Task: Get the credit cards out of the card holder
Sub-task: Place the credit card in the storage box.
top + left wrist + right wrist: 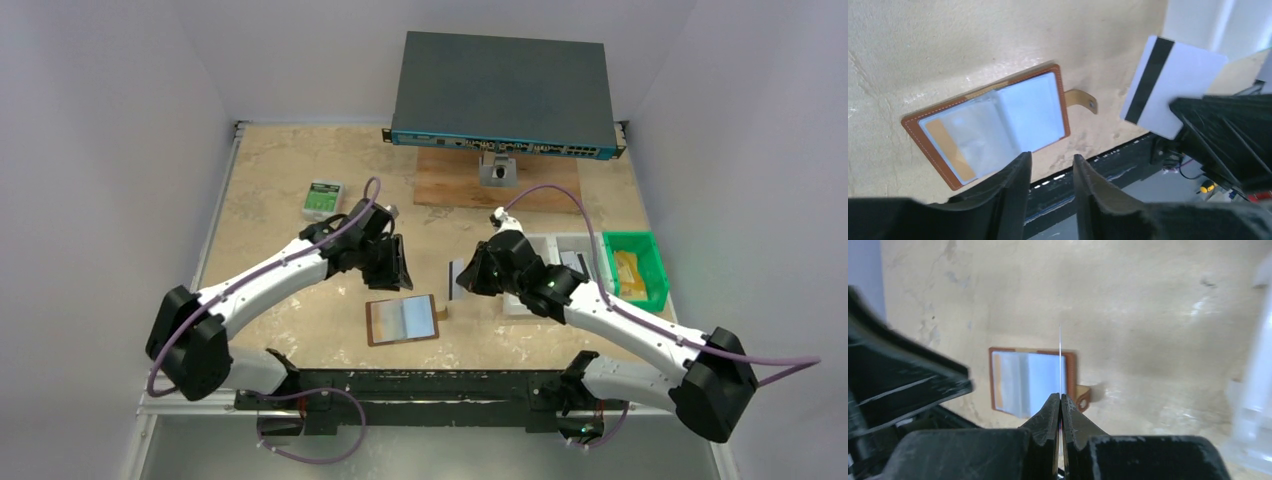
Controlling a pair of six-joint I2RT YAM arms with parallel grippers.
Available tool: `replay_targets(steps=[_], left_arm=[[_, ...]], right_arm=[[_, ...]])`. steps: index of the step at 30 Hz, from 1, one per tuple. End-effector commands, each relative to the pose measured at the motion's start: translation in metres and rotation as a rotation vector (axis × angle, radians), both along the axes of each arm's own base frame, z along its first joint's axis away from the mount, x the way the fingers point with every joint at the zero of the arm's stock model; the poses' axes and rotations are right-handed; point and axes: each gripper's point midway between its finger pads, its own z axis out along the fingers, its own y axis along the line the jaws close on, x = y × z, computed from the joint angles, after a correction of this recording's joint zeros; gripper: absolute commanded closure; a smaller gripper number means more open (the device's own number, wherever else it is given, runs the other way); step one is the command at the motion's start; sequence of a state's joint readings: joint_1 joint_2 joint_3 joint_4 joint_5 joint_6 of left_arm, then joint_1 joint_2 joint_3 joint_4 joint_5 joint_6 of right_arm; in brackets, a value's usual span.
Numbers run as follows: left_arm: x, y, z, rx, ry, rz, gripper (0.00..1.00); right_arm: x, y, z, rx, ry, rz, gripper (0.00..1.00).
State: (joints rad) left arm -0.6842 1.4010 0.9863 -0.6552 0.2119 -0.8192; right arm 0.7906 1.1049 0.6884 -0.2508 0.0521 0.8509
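Left wrist — right gripper [1060, 405] tight on black-striped card [1173, 85]; left gripper [1050, 170] spread near card holder [988, 125].

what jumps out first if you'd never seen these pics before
The white card with a black stripe, held up on edge above the table, pinched in the right tool. The brown card holder lies open flat near the table's front edge, with the left tool open and empty close by. At the back sits a big dark network switch.

The left gripper [392, 262] hangs left of centre, fingers a little apart; the right gripper [462, 278], centre right, pinches a white card [1168, 85].
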Motion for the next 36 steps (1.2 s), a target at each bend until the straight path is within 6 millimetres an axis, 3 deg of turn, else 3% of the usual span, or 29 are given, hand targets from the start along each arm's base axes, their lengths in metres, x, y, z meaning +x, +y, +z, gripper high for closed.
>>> replay_targets(steps=[1,7,15,22,26,31,36], left_arm=[[-0.005,0.004,0.038,-0.040,-0.097,-0.045,0.57],[-0.014,0.014,0.060,-0.063,-0.161,-0.079,0.40],[-0.022,0.020,0.070,-0.066,-0.189,-0.121,0.37],[-0.029,0.020,0.064,-0.070,-0.168,-0.150,0.37],[-0.030,0.021,0.061,-0.067,-0.165,-0.155,0.37],[-0.030,0.022,0.064,-0.070,-0.178,-0.161,0.37],[-0.031,0.024,0.063,-0.063,-0.177,-0.163,0.37]], right_arm=[[0.016,-0.044,0.025,-0.139,-0.088,-0.160,1.00],[0.027,-0.118,0.044,-0.353,-0.160,-0.424,1.00],[0.042,-0.217,0.047,-0.643,-0.086,-0.692,1.00],[0.049,-0.277,0.038,-0.761,0.003,-0.818,1.00],[0.057,-0.291,0.025,-0.767,0.062,-0.835,1.00],[0.062,-0.288,0.015,-0.753,0.091,-0.821,0.98],[0.066,-0.279,0.015,-0.710,0.091,-0.785,0.61]])
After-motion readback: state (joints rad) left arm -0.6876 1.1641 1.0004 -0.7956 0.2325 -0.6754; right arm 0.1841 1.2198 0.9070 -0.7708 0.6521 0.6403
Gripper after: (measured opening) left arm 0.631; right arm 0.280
